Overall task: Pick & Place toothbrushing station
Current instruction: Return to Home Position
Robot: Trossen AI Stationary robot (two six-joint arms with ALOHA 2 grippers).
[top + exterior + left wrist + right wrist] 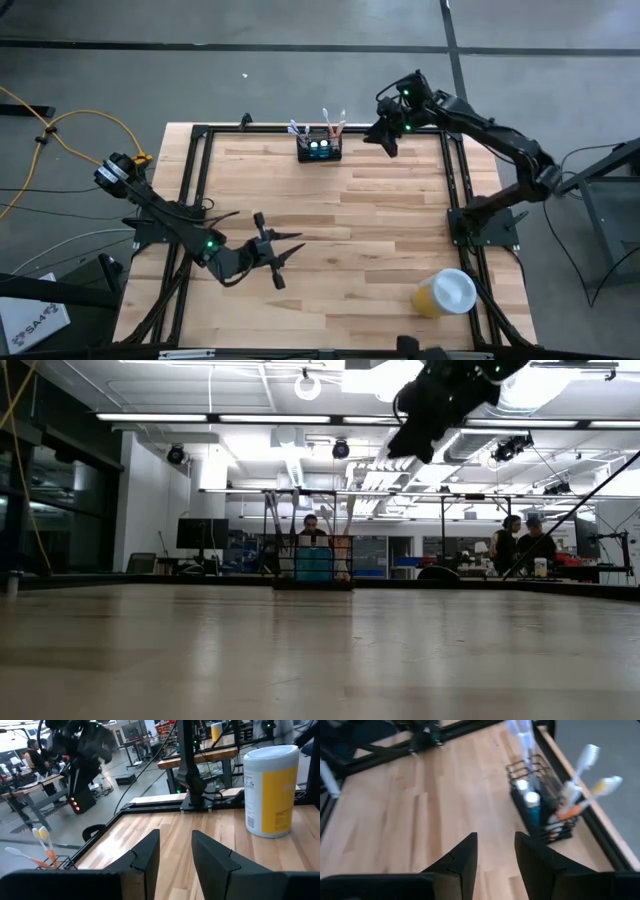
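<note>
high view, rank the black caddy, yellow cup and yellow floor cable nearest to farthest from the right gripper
1. black caddy, just left of the right gripper, far edge
2. yellow cup, near right corner
3. yellow cable, on the floor, far left

The middle of the counter (380, 220) is bare wood. The toothbrushing station (319, 150) stands at the far edge, the yellow cup (445, 293) by the near right corner.
</note>
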